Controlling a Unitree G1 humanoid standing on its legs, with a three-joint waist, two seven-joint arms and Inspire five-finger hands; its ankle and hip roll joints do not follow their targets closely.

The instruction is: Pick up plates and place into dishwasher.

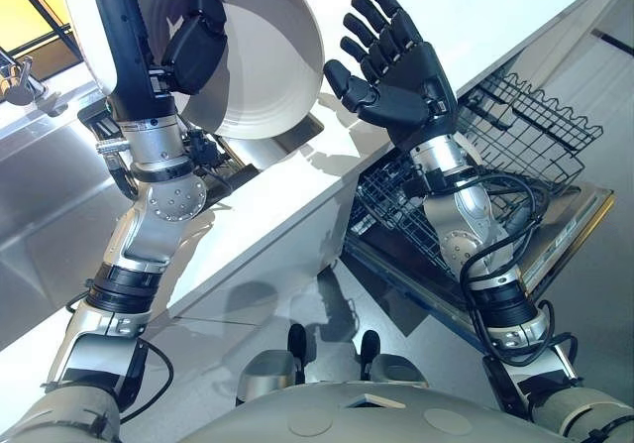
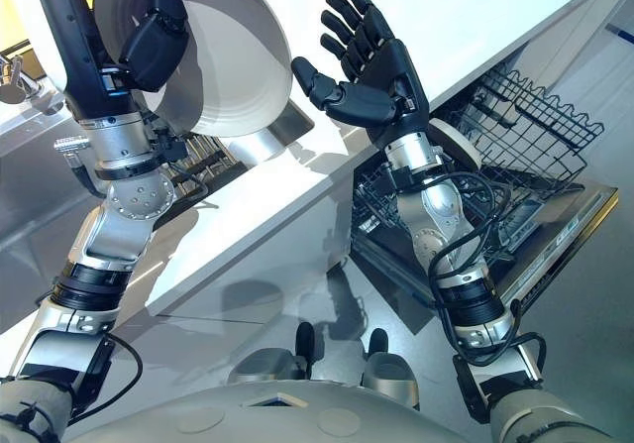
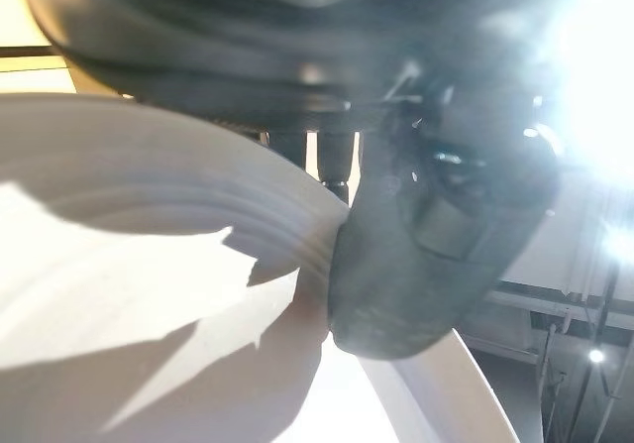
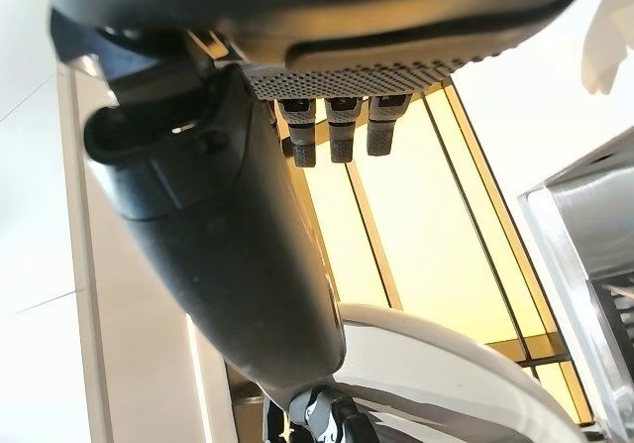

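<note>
Dishwasher rack (image 1: 515,131) stands pulled out low beside the right hand (image 1: 401,71), whose fingers are spread straight and hold nothing. Just beyond and beside it, above the white counter (image 1: 297,215), the left hand (image 1: 193,42) grips a white plate (image 1: 263,56) by its rim, held tilted.

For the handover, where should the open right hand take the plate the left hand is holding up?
On the free rim facing it, coming from the robot's right. The plate is held tilted, nearly on edge, with the left hand pinching its left rim; the right hand waits open beside the bare edge.
</note>
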